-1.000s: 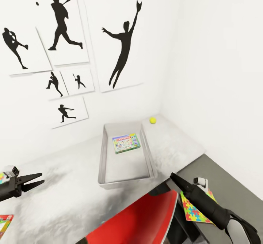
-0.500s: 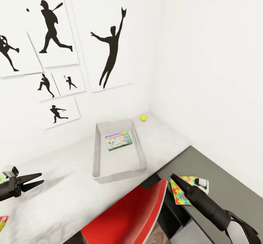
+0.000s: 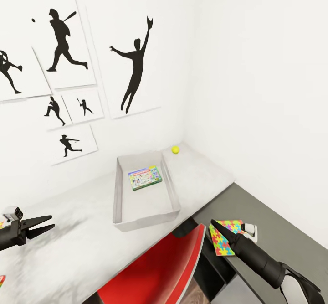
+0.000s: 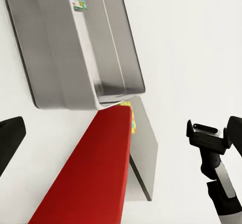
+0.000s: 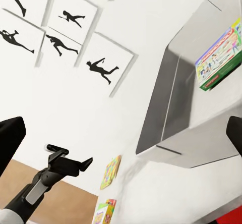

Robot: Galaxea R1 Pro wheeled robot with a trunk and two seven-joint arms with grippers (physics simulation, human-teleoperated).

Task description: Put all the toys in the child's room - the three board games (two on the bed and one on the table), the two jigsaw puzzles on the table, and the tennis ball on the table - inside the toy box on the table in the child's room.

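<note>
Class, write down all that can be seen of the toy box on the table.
The toy box is a shallow, open-topped rectangular tray, grey with a metallic-looking sheen, with low sloping walls and a thin rim. It sits flat on the white table, its long side running away from the front edge towards the wall. One board game, green-edged with a colourful face, lies flat on its floor near the far end; the rest of the floor is bare. The tennis ball lies outside, beyond its far corner.
</note>
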